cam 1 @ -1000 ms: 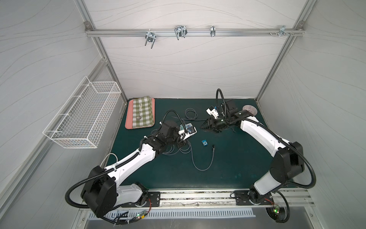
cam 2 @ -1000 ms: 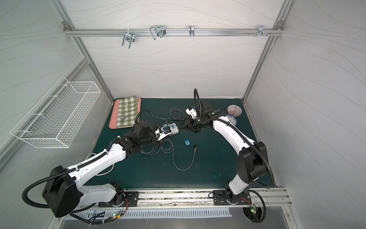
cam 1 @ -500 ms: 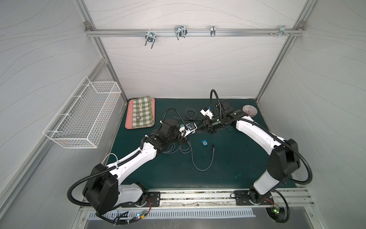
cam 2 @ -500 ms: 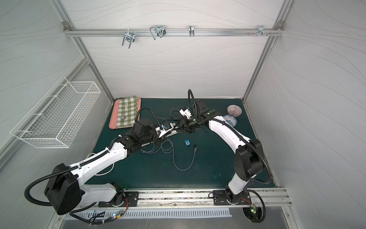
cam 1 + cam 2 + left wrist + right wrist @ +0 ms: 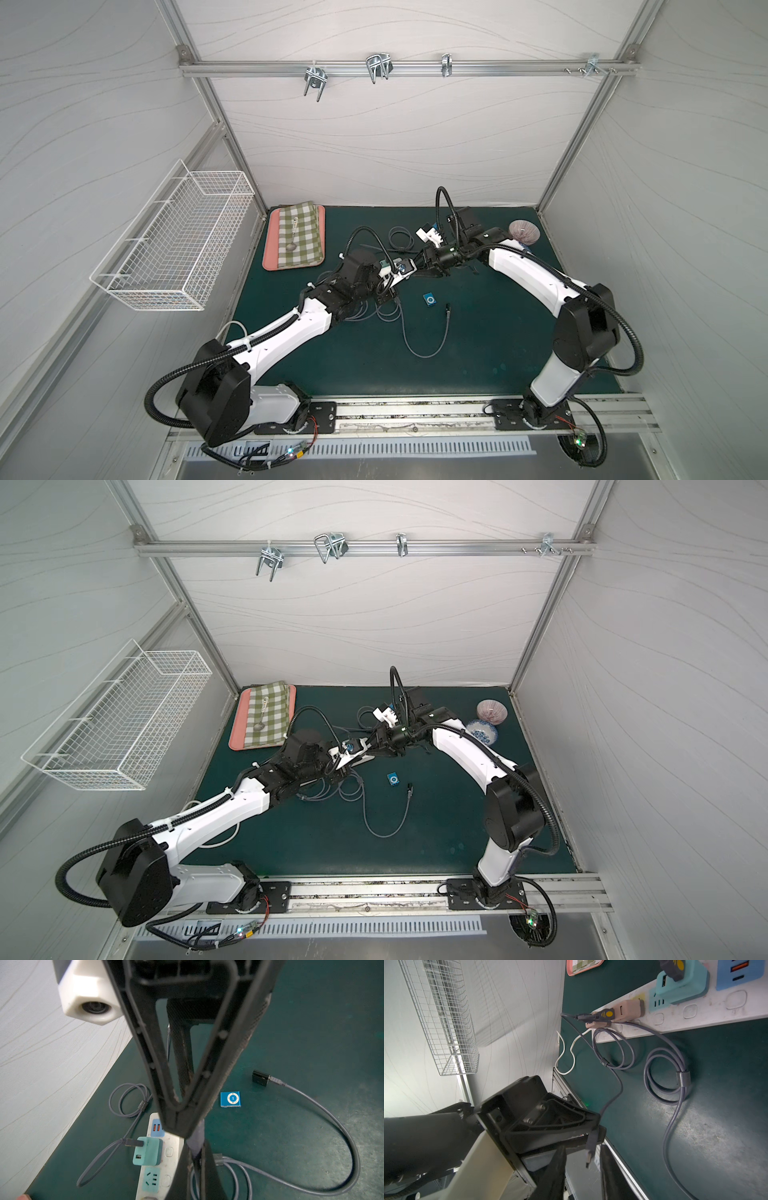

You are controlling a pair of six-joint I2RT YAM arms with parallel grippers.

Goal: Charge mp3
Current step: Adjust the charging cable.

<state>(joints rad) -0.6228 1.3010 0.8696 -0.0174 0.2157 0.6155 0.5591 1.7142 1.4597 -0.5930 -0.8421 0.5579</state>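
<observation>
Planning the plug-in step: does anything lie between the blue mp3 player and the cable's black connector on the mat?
Nothing visible does. The mp3 player and the black connector lie apart, with only green mat between them: no cable loop or charger crosses that gap.

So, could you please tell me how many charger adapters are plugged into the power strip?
2. The teal adapter is beside the blue USB panel of the power strip; the pink adapter is nearer its other end. The strip is partly cropped, so another may be hidden.
</observation>
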